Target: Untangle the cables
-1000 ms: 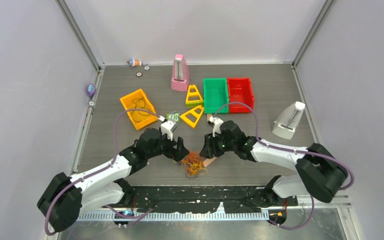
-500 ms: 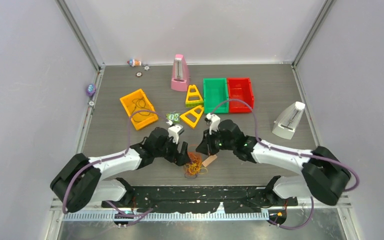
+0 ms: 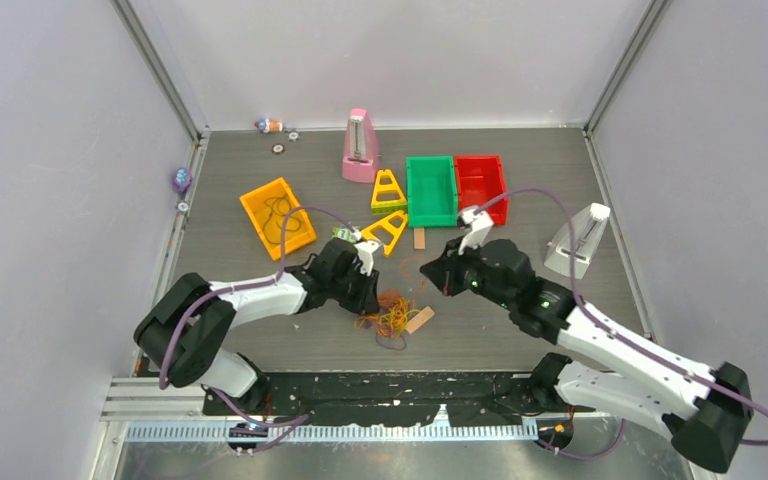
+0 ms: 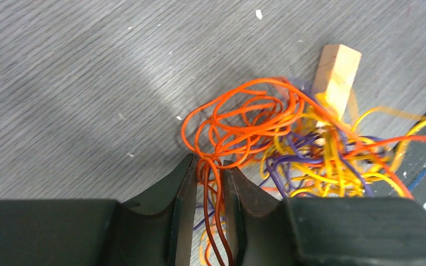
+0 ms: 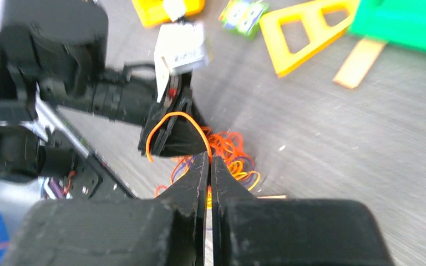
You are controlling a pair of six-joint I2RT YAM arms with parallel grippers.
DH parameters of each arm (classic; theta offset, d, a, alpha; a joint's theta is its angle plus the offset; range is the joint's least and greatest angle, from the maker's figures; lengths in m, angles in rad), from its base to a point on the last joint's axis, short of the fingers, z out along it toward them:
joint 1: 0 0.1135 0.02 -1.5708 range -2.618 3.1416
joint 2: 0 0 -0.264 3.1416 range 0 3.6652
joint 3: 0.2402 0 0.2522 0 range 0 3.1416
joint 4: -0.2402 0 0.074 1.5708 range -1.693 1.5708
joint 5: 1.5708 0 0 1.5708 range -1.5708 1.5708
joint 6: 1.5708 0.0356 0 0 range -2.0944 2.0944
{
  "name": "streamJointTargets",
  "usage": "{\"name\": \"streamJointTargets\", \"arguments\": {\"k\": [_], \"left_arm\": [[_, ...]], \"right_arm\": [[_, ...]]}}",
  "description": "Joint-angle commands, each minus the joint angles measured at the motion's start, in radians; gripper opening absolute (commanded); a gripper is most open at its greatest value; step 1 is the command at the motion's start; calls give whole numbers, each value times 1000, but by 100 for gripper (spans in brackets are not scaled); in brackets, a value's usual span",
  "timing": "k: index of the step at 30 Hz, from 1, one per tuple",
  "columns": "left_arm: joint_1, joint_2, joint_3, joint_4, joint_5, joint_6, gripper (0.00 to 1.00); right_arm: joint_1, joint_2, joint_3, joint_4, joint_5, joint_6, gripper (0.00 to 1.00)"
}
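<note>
The cables [image 3: 390,318] lie as one tangle of orange, yellow and purple cords on the grey table between the two arms. In the left wrist view the cables [image 4: 288,144] spread out right of my left gripper [image 4: 209,163], whose jaws have closed to a narrow gap on a few orange strands at the tangle's left edge. The left gripper [image 3: 373,297] sits low at the pile. My right gripper [image 3: 428,270] is raised, up and right of the pile. In the right wrist view the right gripper [image 5: 209,155] is shut, and a thin orange strand [image 5: 173,114] arcs out of its tips.
A small wooden block [image 3: 420,320] lies against the tangle's right side, and a wooden stick [image 3: 419,238] lies farther back. Behind stand a yellow bin [image 3: 277,217], green bin [image 3: 431,190], red bin [image 3: 481,185], two yellow triangles [image 3: 388,230], a pink metronome [image 3: 360,147] and a white one [image 3: 580,240].
The left jaws have closed from wide open onto orange strands. The right gripper shut at the pile, then rose and moved toward the back of the table, away from the tangle. The pile has spread a little.
</note>
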Motion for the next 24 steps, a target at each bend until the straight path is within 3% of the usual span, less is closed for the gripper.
{"name": "streamJointTargets", "arguments": {"k": [1, 5, 10, 15, 22, 24], "left_arm": [[-1, -38, -9, -86, -124, 6, 22], [0, -71, -17, -108, -202, -1, 0], [2, -176, -66, -108, -360, -32, 0], [37, -339, -154, -79, -490, -95, 0], [68, -538, -242, -80, -709, -183, 0], [67, -592, -269, -71, -733, -192, 0]], "right_arm": [[2, -147, 124, -130, 255, -28, 5], [1, -244, 217, -255, 436, -59, 5], [1, -286, 353, -438, 647, -95, 5], [-1, -306, 420, -591, 981, -58, 5], [-9, -312, 463, -792, 1257, 57, 5], [-12, -304, 489, -840, 1262, 71, 5]]}}
